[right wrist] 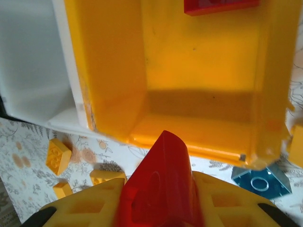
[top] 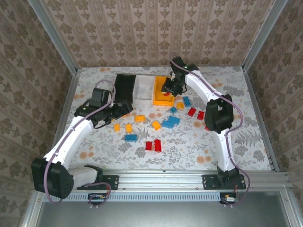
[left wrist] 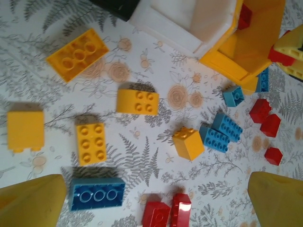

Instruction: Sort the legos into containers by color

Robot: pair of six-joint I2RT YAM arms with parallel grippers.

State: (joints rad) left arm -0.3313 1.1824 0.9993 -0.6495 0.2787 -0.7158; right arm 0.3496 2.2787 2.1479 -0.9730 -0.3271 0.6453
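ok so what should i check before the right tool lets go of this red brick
1. Grip: right tool shut on red brick: ok.
2. Position: right tool above the orange-yellow bin, judged from the top view: ok.
3. Colour match: another red brick already lies inside: ok.
4. Room: bare floor in that bin for the drop: ok.
5. Clearance: left tool open, off over the loose bricks: ok.

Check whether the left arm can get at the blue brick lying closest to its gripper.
Probably yes. The left gripper hangs open above the table; the blue brick lies studs-down beside one finger, clear of its neighbours, with nothing over it.
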